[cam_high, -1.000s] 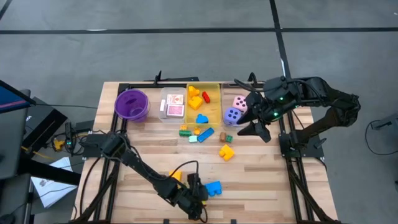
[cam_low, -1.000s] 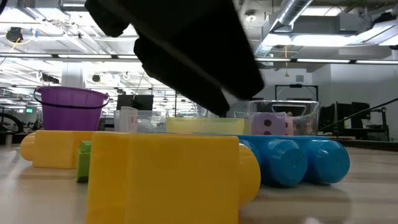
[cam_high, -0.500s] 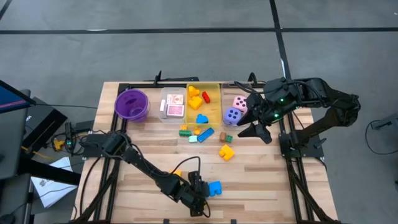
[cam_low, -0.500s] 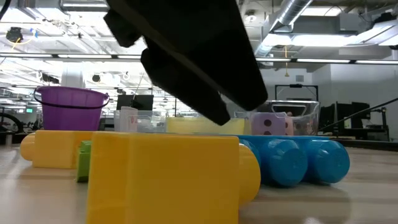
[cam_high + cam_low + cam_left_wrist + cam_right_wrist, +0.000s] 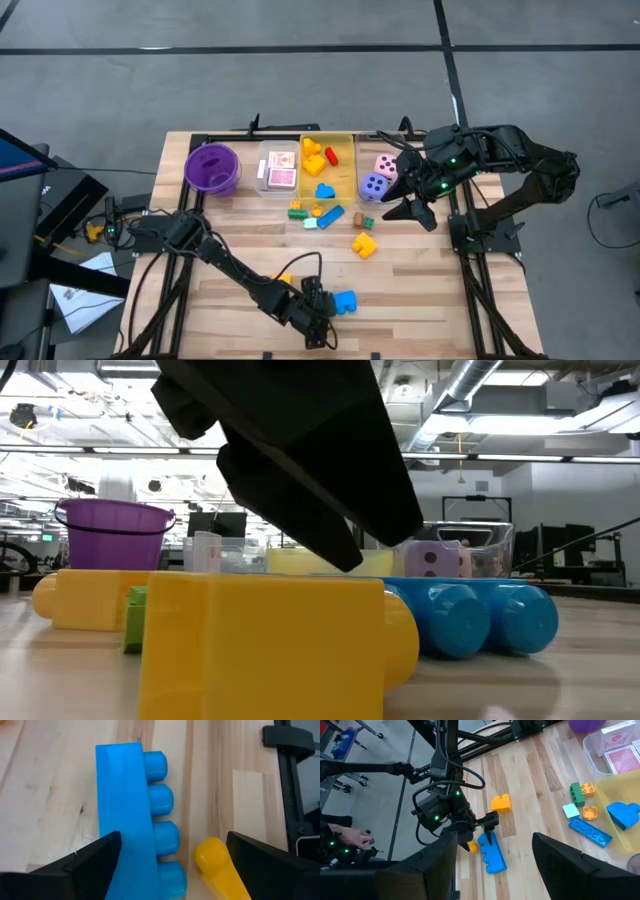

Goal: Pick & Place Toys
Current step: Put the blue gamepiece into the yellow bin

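Left end effector (image 5: 322, 312) slightly shifted.

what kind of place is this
Probably a robotics lab or workshop in an industrial hall: exposed ceiling ducts and strip lights overhead, a bare concrete floor, and a framed wooden table with toys.

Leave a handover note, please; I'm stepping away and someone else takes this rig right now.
Left hand: open, low over the near table edge, straddling the blue block; a yellow block lies beside it.
Right hand: open, hovering by the dice bin, holding nothing.
Done: pink die and purple die binned; cards in the clear bin; several blocks in the yellow bin.
Left: the blue and yellow blocks, plus the loose blocks mid-table.
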Robot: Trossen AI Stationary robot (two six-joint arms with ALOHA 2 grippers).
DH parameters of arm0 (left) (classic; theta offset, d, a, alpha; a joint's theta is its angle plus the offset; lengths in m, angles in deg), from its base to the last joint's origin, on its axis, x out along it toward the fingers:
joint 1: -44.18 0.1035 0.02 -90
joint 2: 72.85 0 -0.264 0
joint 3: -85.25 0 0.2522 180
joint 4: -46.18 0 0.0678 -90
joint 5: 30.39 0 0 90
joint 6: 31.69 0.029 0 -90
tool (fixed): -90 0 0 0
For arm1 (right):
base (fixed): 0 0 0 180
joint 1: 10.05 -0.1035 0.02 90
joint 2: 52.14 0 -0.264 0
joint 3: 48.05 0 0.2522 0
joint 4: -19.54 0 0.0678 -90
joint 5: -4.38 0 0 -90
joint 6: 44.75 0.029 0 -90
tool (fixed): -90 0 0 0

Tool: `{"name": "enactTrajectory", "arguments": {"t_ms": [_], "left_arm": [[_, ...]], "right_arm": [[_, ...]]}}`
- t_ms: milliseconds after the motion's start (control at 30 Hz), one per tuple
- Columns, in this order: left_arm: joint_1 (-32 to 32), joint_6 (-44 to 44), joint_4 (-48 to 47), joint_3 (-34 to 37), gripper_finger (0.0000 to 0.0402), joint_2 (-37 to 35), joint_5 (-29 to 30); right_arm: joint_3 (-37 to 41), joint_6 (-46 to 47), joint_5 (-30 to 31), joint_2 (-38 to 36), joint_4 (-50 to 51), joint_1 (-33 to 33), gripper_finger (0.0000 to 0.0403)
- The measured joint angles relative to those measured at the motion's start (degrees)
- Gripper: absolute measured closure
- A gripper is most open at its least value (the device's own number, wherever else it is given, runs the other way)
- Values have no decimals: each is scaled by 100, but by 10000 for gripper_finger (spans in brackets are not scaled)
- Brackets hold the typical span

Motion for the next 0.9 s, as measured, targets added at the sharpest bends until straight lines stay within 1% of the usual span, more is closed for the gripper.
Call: {"name": "enactTrajectory", "arguments": {"t_ms": [200,333,667,900], "left_arm": [[-11,-88,49,0,41,0,250],[-9,-212,-17,0,41,0,131],[9,-234,-107,0,41,0,149],[31,-418,-173,0,41,0,144]], "right_arm": [[0,15,-2,0,0,0,153],[0,15,-2,0,0,0,153],[0,13,-2,0,0,-68,153],[0,13,1,0,0,-185,153]]}}
